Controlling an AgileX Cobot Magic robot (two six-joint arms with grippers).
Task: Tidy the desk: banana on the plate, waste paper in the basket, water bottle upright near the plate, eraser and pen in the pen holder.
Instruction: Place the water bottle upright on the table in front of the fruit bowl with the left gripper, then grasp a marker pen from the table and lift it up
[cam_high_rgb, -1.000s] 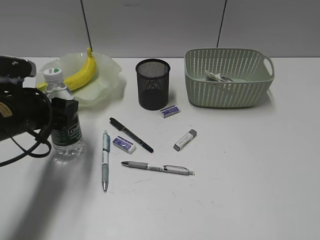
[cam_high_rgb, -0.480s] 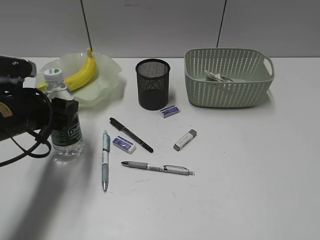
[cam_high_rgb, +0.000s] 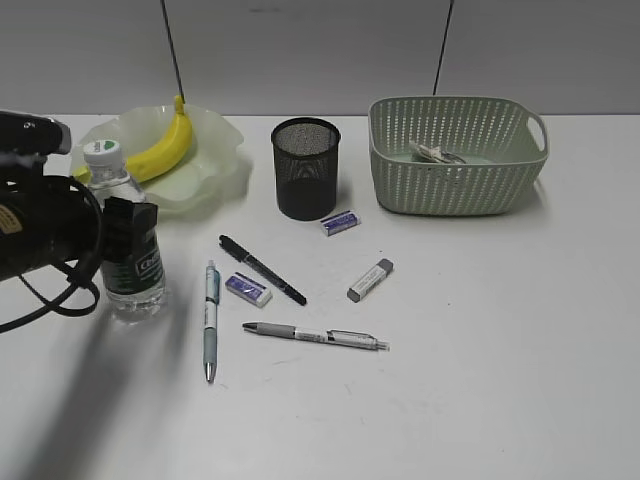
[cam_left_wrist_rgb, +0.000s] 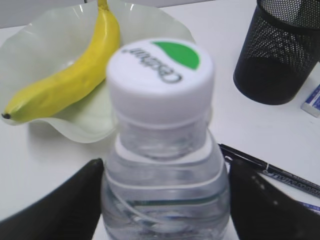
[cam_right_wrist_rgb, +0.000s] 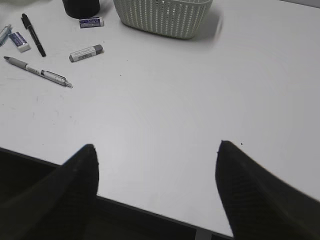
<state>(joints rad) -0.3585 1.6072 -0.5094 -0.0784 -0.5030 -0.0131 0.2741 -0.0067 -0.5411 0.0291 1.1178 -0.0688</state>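
Upright near the desk's (cam_high_rgb: 480, 330) left edge, our water bottle (cam_high_rgb: 125, 240) stands between the left gripper's (cam_left_wrist_rgb: 165, 200) fingers, which flank it; contact we cannot tell. Around lie three pens and three erasers. Our right gripper (cam_right_wrist_rgb: 155, 150) hangs spread apart.

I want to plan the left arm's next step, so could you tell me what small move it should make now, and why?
Probably open the left gripper and back away. The water bottle already stands upright on the desk beside the plate, with the fingers on either side of it. Pens and erasers are still loose.
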